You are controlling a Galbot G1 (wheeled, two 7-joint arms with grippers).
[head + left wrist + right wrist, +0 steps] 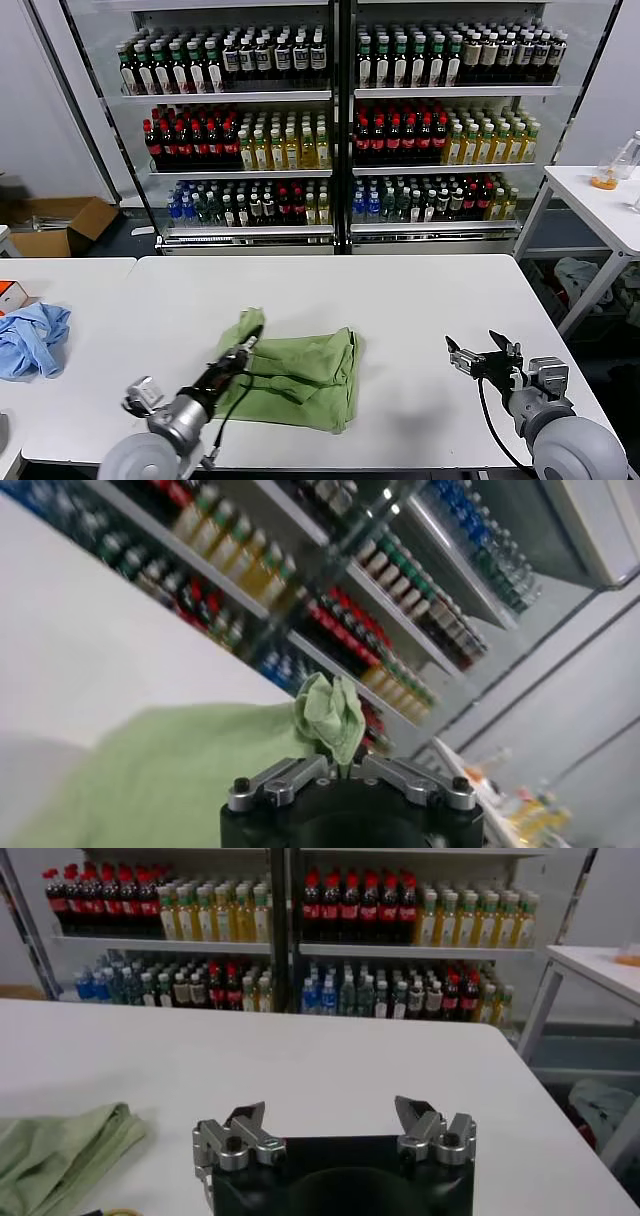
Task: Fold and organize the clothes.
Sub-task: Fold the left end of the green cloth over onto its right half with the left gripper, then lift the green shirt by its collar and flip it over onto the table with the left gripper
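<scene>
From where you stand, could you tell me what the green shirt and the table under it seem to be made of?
The green shirt looks like soft matte woven or knit fabric: it creases and bunches where the left gripper pinches it. The table looks like smooth white laminate, faintly glossy, though that is uncertain.

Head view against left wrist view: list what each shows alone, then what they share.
Only the head view shows the right gripper, open above the bare white table, and a light blue cloth at far left. Only the left wrist view shows close up the fabric bunch pinched upright in the left gripper. Both show the green shirt and the drinks cooler.
</scene>
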